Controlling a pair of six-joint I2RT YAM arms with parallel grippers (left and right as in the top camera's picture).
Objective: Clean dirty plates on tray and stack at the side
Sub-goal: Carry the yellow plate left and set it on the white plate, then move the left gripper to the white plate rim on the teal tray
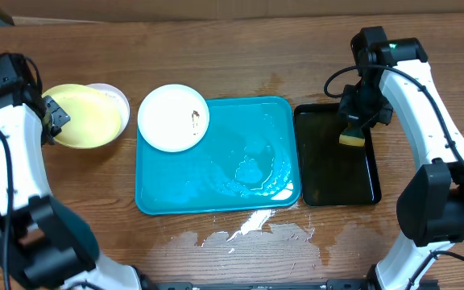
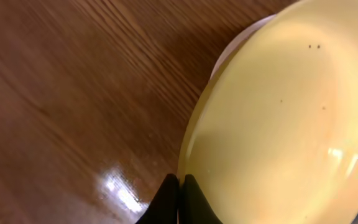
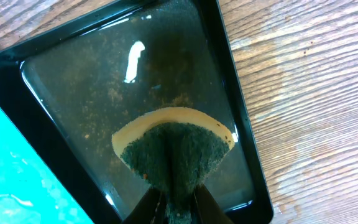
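Left jaws: closed on yellow plate's (image 1: 91, 119) rim
Right jaws: gripping sponge (image 3: 173, 152) — over black tray (image 1: 329, 173)
Tray (image 1: 216, 181): smeared white plate (image 1: 171, 117) at corner

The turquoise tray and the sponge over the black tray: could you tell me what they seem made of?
The tray looks like glossy moulded plastic: even turquoise, rounded corners, wet sheen. The sponge seems yellow foam with a dark green fibrous scouring face.

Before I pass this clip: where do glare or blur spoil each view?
Overhead: sharp except for motion blur on the left arm; pale sheen on the wet tray and the spilled puddle. Left wrist: soft up close, a glare patch on the table beside the yellow plate. Right wrist: crisp, one bright reflection on the water in the black tray near the sponge.
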